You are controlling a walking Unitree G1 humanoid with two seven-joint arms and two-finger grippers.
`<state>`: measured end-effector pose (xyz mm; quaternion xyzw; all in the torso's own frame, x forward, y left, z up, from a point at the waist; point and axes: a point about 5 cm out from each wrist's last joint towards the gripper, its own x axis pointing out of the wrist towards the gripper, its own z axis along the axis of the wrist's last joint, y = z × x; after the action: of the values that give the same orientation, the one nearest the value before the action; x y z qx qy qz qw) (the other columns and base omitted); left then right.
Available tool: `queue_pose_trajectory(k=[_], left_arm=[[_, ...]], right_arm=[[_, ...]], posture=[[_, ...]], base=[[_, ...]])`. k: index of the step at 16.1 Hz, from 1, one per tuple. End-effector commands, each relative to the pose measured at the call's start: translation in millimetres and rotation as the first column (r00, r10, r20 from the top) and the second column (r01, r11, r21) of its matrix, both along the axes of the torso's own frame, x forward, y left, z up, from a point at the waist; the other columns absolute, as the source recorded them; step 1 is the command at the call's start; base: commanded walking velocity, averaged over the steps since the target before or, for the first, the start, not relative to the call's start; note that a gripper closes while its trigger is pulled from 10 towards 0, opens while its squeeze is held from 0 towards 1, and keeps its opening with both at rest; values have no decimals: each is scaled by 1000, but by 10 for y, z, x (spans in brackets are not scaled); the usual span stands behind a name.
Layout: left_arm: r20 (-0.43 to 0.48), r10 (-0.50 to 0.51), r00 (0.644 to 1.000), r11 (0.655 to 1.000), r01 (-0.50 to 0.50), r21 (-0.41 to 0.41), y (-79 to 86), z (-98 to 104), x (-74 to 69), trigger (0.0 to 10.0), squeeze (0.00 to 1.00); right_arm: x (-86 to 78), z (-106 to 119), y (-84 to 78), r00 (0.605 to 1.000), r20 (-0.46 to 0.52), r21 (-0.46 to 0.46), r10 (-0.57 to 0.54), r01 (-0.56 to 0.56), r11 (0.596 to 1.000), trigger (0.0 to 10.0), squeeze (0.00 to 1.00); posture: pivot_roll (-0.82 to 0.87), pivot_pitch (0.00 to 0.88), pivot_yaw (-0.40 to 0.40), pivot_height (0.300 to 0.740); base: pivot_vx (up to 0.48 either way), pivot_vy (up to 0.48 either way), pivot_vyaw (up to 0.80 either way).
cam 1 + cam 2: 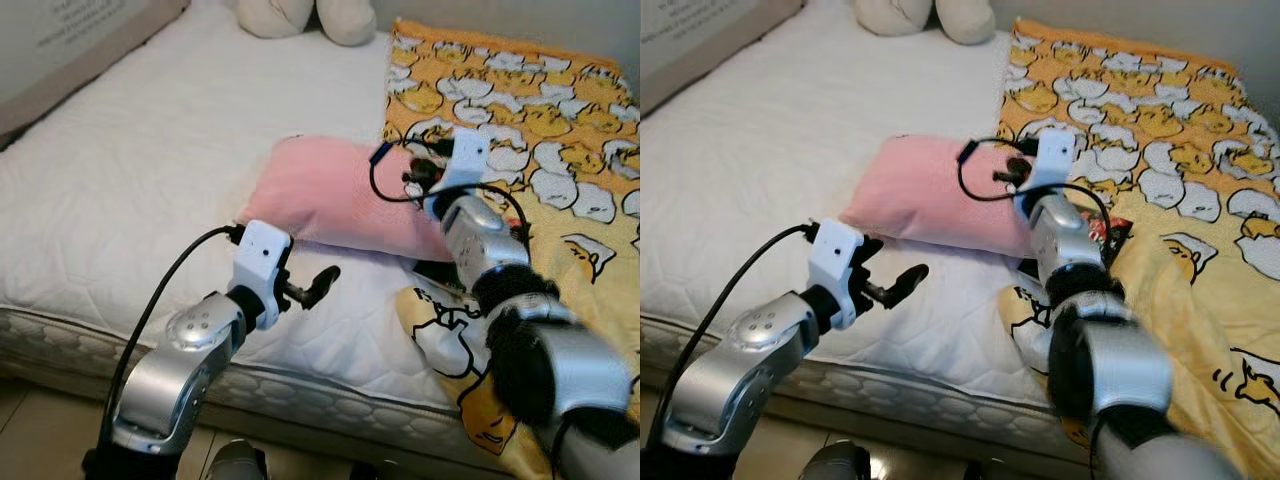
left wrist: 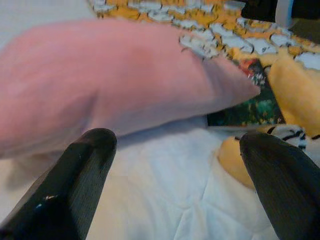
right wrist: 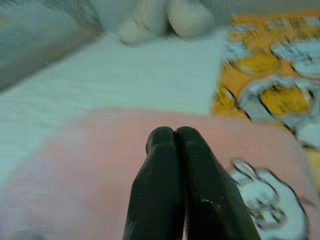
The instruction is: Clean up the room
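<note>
pillow: soft pink fabric pillow (image 1: 330, 195) on white quilted mattress (image 1: 150, 170), beside yellow cartoon-print blanket (image 1: 540, 120)
left gripper (image 1: 310, 290): fingers apart, just short of pillow's near edge
right gripper (image 3: 172, 150): fingers pressed together, empty, over pillow
tip: straddle edge, then close

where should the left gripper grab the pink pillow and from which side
Probably the near left corner of the pink pillow, coming in low from the bed's front edge. The pillow lies flat on the white mattress, and that corner is bare and tapers thin enough to pinch. The left gripper already hangs open just short of it, while the right gripper, fingers shut, sits over the pillow's far right end.
</note>
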<state>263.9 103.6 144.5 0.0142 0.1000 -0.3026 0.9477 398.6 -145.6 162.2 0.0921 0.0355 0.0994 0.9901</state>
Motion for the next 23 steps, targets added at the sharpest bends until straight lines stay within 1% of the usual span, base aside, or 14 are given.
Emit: queue_pose_trajectory(k=[1, 2, 3, 4, 5, 6, 8, 9, 10, 11, 15, 17, 18, 23], left_arm=[[9, -12, 1000, 1000, 12, 2, -25, -1, 27, 10000, 0], [11, -16, 1000, 1000, 16, -1, -37, -9, 35, 10000, 0], [18, -26, 999, 1000, 26, -2, -61, -15, 29, 10000, 0], [33, -42, 999, 999, 42, -5, -85, -15, 13, 10000, 0], [52, -61, 997, 998, 61, -4, -100, -15, -10, 10000, 0], [57, -65, 996, 998, 65, -4, -101, -17, -18, 10000, 0], [62, -62, 996, 998, 62, 3, -76, -26, -14, 10000, 0], [62, -60, 996, 998, 60, 5, -65, -26, -11, 10000, 0], [64, -59, 996, 998, 58, 10, -42, -29, -18, 10000, 0], [64, -60, 996, 998, 59, 12, -38, -31, -21, 10000, 0], [68, -64, 996, 998, 62, 30, -8, -46, -49, 10000, 0], [74, -62, 995, 997, 59, 42, 10, -49, -55, 10000, 0], [76, -62, 995, 997, 59, 45, 13, -48, -58, 10000, 0], [78, -68, 995, 997, 64, 50, 6, -52, -70, 10000, 0]], right_arm=[[-39, -51, -40, 1000, -2, -47, -5, 4, 999, 0, 0], [-52, -117, -123, 997, -16, -102, -70, 68, 992, 0, 0], [-68, -173, -248, 987, -13, -161, -160, 156, 975, 10000, 1000], [-84, -189, -335, 976, 19, -228, -219, 217, 949, 10000, 1000], [-107, -224, -404, 961, 9, -225, -275, 270, 936, 10000, 1000], [-120, -238, -429, 957, 16, -254, -291, 285, 924, 10000, 1000], [-168, -298, -431, 956, 35, -353, -291, 284, 892, 10000, 1000], [-177, -330, -422, 958, 28, -362, -287, 277, 890, 10000, 1000], [-191, -404, -402, 960, -1, -361, -281, 262, 895, 10000, 1000], [-190, -415, -395, 961, -7, -364, -278, 257, 895, 10000, 1000], [-161, -370, -362, 959, -9, -335, -284, 265, 904, 10000, 1000], [-185, -460, -366, 947, -84, -248, -311, 282, 927, 10000, 1000], [-207, -515, -376, 941, -117, -223, -317, 286, 932, 10000, 1000], [-237, -573, -417, 941, -134, -240, -311, 273, 932, 10000, 1000]], posture=[[128, 0, -62, 740], [120, 0, -57, 740], [121, 0, -55, 740], [119, 0, -51, 740], [119, 0, -48, 740], [121, 0, -46, 740], [124, 0, -40, 740], [126, 0, -38, 740], [131, 0, -34, 740], [133, 0, -34, 740], [147, 0, -36, 740], [153, 0, -39, 740], [154, 0, -40, 740], [153, 0, -41, 740]], base=[[0, 0, 0], [0, 0, 0], [0, 0, 0], [0, 0, 0], [0, 0, 0], [0, 0, 0], [0, 0, 0], [0, 0, 0], [0, 0, 0], [0, 0, 0], [0, 0, 0], [0, 0, 0], [0, 0, 0], [0, 0, 0]])
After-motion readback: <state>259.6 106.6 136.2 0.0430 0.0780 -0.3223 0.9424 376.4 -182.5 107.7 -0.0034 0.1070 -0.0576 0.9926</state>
